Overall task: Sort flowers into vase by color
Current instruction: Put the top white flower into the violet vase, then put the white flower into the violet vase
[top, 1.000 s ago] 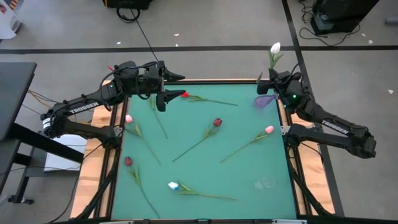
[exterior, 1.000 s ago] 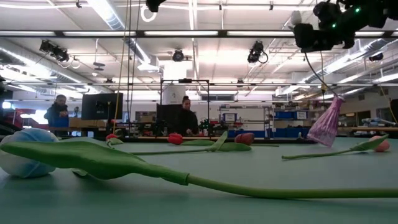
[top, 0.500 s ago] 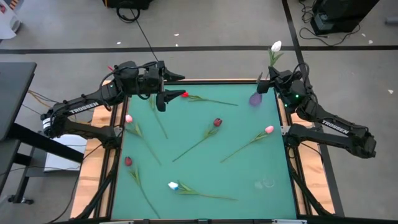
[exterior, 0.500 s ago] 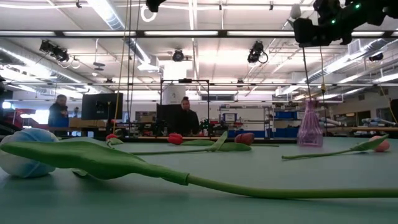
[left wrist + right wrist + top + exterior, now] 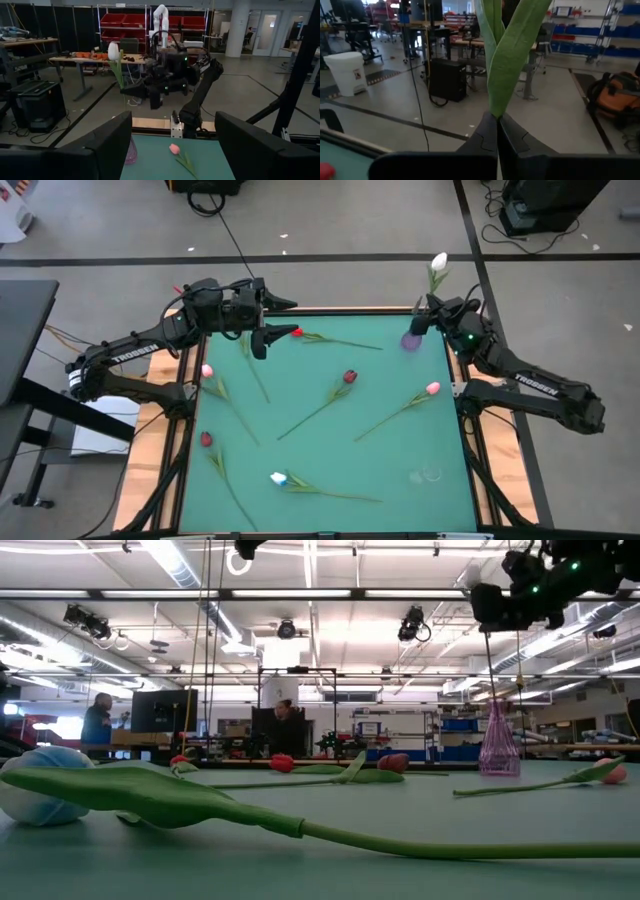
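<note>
Right jaws (image 5: 432,313) clamping the stem of a white tulip (image 5: 438,262), holding it upright, stem hanging down into the purple vase (image 5: 411,339) standing just below. Left jaws (image 5: 268,328) hovering apart, a red tulip (image 5: 297,332) lying just beside them on the green counter (image 5: 400,470).
</note>
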`<state>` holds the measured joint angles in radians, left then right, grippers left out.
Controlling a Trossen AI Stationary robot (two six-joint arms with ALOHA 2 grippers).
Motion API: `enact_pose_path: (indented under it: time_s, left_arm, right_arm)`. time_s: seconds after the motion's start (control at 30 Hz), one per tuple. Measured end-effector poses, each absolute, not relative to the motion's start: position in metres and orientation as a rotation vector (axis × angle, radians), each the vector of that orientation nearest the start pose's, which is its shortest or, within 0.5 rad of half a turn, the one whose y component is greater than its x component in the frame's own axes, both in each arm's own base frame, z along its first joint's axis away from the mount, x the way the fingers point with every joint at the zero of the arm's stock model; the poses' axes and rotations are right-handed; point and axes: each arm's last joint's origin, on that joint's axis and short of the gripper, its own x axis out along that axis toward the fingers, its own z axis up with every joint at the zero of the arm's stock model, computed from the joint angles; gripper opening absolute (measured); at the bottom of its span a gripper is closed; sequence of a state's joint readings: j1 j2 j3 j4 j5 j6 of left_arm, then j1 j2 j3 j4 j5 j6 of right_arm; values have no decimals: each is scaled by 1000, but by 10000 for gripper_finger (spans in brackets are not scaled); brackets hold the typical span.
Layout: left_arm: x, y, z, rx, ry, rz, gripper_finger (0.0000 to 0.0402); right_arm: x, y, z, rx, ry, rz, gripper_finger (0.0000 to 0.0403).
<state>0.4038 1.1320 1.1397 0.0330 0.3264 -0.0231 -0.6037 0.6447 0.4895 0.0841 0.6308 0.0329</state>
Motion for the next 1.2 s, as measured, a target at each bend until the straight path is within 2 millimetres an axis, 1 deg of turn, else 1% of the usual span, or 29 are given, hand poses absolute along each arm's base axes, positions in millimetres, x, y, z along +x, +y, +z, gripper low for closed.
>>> enact_pose_path:
  time_s: [0.13, 0.33, 0.43, 0.57, 0.67, 0.77, 0.9, 1.1, 1.2]
  left_arm:
    - [231, 89, 408, -9, -39, 77, 291]
    - [231, 89, 408, -9, -39, 77, 291]
    - [231, 89, 408, -9, -39, 77, 291]
    - [231, 89, 408, -9, -39, 77, 291]
    - [231, 89, 408, -8, -39, 77, 291]
    - [231, 89, 408, -9, -39, 77, 291]
    - [231, 89, 408, -9, -39, 77, 291]
    - [231, 89, 408, -9, -39, 77, 291]
    - [231, 89, 408, -9, -39, 77, 291]
  right_arm:
    - [116, -100, 259, 42, 91, -1236, 23]
    - [115, -100, 241, 99, 101, -1253, 79]
    - [114, -100, 232, 118, 110, -1255, 99]
    - [114, -100, 225, 122, 100, -1262, 109]
    - [114, -100, 226, 122, 86, -1266, 110]
    - [113, -100, 231, 96, 83, -1263, 110]
    - [112, -98, 248, 44, 61, -1259, 110]
    - [105, -91, 283, 8, 3, -1244, 110]
    - [103, -85, 301, -1, -22, -1189, 110]
